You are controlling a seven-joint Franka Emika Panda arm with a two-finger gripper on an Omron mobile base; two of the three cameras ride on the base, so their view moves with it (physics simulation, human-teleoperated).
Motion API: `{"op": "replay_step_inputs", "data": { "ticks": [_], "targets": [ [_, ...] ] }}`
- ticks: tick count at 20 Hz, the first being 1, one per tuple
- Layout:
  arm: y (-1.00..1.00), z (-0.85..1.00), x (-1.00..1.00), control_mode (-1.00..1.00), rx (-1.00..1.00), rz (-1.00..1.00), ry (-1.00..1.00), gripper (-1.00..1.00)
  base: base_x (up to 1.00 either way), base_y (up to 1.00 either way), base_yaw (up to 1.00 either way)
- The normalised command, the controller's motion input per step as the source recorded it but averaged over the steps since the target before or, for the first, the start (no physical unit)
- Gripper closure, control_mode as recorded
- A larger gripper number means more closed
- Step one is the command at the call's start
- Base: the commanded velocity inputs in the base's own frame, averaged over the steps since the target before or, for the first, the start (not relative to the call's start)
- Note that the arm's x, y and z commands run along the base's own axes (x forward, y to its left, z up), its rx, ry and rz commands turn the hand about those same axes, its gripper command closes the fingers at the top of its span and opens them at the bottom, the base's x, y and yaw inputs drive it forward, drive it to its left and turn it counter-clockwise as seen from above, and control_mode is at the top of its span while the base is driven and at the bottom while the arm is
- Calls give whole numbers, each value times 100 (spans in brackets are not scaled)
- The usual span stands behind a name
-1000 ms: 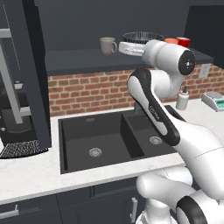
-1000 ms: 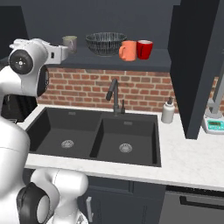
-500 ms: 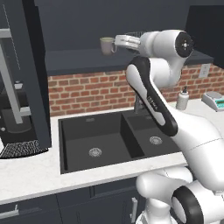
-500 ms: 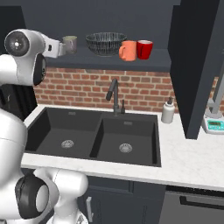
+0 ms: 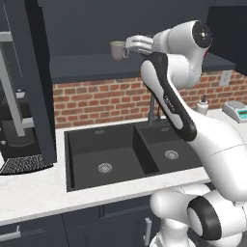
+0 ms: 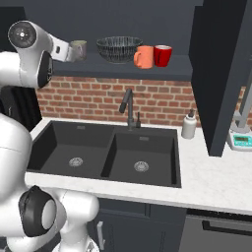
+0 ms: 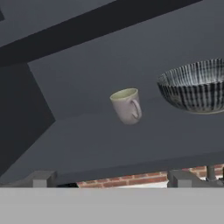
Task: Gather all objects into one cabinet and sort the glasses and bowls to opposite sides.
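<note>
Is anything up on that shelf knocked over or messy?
No. The beige mug, bowl, orange cup and red mug all stand upright on the shelf. Nothing looks spilled or broken.

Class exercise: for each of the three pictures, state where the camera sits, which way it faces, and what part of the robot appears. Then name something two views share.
Left base view: behind-left, facing the black double sink; white arm, hand by beige handled mug.
Right base view: behind-right, facing the dark shelf; arm at left.
Hand view: on the hand, facing the mug; open fingertips.
Shared: mug, wide dark mesh-patterned bowl.
</note>
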Motion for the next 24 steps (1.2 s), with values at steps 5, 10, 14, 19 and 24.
{"op": "replay_step_inputs", "data": {
  "ticks": [5,10,14,19,24],
  "targets": [
    [0,-1,27,-100,0,0,2,-100,0,0,0],
    [-13,-3,38,-100,0,0,0,-100,0,0,0],
    [-22,-16,18,-100,0,0,0,-100,0,0,0],
    [1,-9,8,-100,2,1,0,-100,0,0,0],
    [0,-32,25,-100,0,2,1,-100,0,0,0]
  ]
}}
